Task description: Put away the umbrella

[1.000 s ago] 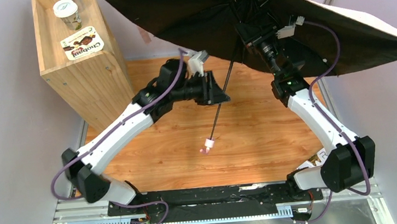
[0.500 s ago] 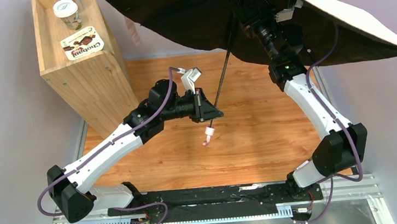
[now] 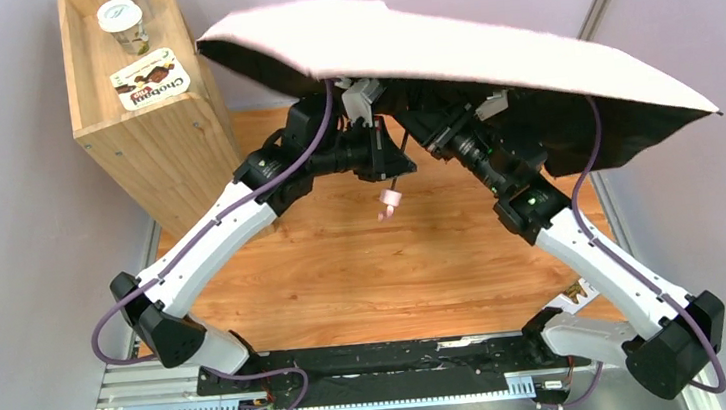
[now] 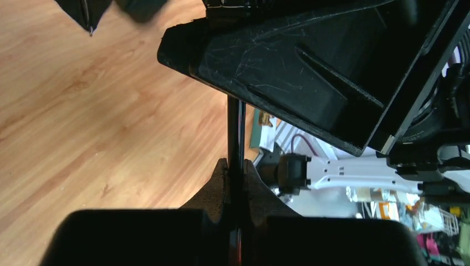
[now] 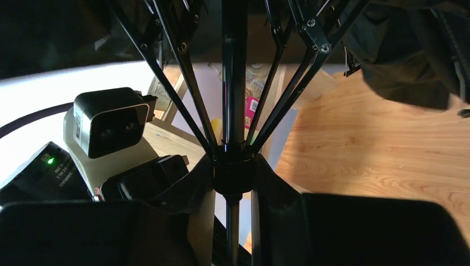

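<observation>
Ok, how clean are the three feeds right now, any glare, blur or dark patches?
Top external: the umbrella canopy's pale top is blown out and soft-edged, shading what's beneath. Left wrist: near fingers dark and blurred, table sharp. Right wrist: backlit, ribs silhouetted, white glare at left.

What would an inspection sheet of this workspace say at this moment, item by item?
Surface: light wooden table top, no damage seen.
Job's things: pale pink folding umbrella, canopy open, held above the table.
Clutter: tall wooden box at the far left, with a white yoghurt cup and a printed Chobani lid on top.
Grippers: left gripper shut on the umbrella's thin black shaft; right gripper closed on the black runner hub.
Cables: purple cables run along both arms; none seen caught.
Surroundings: pale lilac walls; metal rail at the near edge.
</observation>
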You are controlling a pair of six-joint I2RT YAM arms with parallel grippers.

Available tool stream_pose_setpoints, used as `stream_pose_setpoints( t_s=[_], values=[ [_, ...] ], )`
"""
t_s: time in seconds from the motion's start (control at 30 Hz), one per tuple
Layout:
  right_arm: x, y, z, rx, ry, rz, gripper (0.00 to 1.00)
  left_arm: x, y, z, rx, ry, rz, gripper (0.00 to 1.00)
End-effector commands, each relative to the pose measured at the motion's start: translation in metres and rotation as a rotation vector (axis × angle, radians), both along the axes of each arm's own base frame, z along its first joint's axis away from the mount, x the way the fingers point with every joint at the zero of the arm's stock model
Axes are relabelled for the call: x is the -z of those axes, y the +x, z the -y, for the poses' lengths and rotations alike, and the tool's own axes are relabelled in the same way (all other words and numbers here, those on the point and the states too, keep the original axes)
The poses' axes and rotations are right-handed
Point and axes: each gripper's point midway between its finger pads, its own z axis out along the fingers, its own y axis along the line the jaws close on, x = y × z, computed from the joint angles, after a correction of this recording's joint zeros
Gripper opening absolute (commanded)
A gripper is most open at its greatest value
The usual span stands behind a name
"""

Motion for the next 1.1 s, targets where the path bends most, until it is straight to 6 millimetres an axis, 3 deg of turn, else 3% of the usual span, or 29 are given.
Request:
stream_pose_setpoints(
  t_s=[0.0, 0.07, 0.1, 0.13, 0.23, 0.3, 0.4, 0.53, 0.7, 0.8, 0.83, 0.87, 0.9, 0.97, 1.0, 1.07],
  values=[
    [-0.052, 0.004, 0.006, 0.011, -0.041, 0.106, 0.00, -0.061, 0.014, 0.001, -0.034, -0.164, 0.181, 0.00],
    [-0.070, 0.019, 0.016, 0.011, 0.036, 0.111, 0.00, -0.053, 0.005, -0.002, -0.026, -0.180, 0.150, 0.00],
    [-0.074, 0.026, 0.020, 0.010, 0.078, 0.103, 0.00, -0.047, 0.001, -0.004, -0.020, -0.180, 0.136, 0.05],
    [-0.076, 0.034, 0.023, 0.011, 0.112, 0.091, 0.00, -0.040, -0.005, -0.009, -0.022, -0.187, 0.114, 0.12],
    [-0.079, 0.048, 0.030, 0.019, 0.191, 0.087, 0.00, -0.009, -0.016, -0.017, -0.041, -0.184, 0.041, 0.44],
    [-0.080, 0.054, 0.032, 0.014, 0.237, 0.071, 0.00, 0.002, -0.021, -0.017, -0.037, -0.190, 0.015, 0.55],
    [-0.082, 0.056, 0.030, 0.002, 0.245, 0.069, 0.00, 0.011, -0.023, -0.012, -0.017, -0.173, -0.012, 0.59],
    [-0.079, 0.051, 0.032, 0.010, 0.225, 0.067, 0.00, 0.003, -0.017, -0.005, -0.005, -0.188, 0.008, 0.59],
    [-0.077, 0.045, 0.035, 0.020, 0.192, 0.072, 0.00, 0.012, -0.010, 0.009, 0.022, -0.170, -0.025, 0.49],
    [-0.077, 0.041, 0.038, 0.026, 0.161, 0.075, 0.00, 0.011, -0.006, 0.015, 0.041, -0.158, -0.005, 0.08],
    [-0.070, 0.038, 0.044, 0.041, 0.128, 0.055, 0.00, 0.018, -0.004, 0.012, 0.027, -0.127, -0.020, 0.00],
    [-0.064, 0.035, 0.048, 0.057, 0.092, 0.042, 0.00, 0.010, -0.001, 0.012, 0.021, -0.141, 0.005, 0.00],
    [-0.048, 0.032, 0.046, 0.044, 0.038, -0.003, 0.00, 0.007, 0.004, 0.009, 0.000, -0.141, 0.010, 0.00],
    [-0.022, 0.019, 0.024, -0.087, -0.035, -0.050, 0.00, -0.012, 0.011, 0.006, -0.002, -0.160, 0.057, 0.00],
    [-0.003, 0.008, 0.010, -0.188, -0.083, -0.091, 0.00, -0.029, 0.019, 0.008, 0.002, -0.169, 0.102, 0.00],
    [0.047, -0.018, -0.018, -0.301, -0.160, -0.224, 0.00, -0.039, 0.024, 0.011, 0.006, -0.149, 0.112, 0.00]
  ],
)
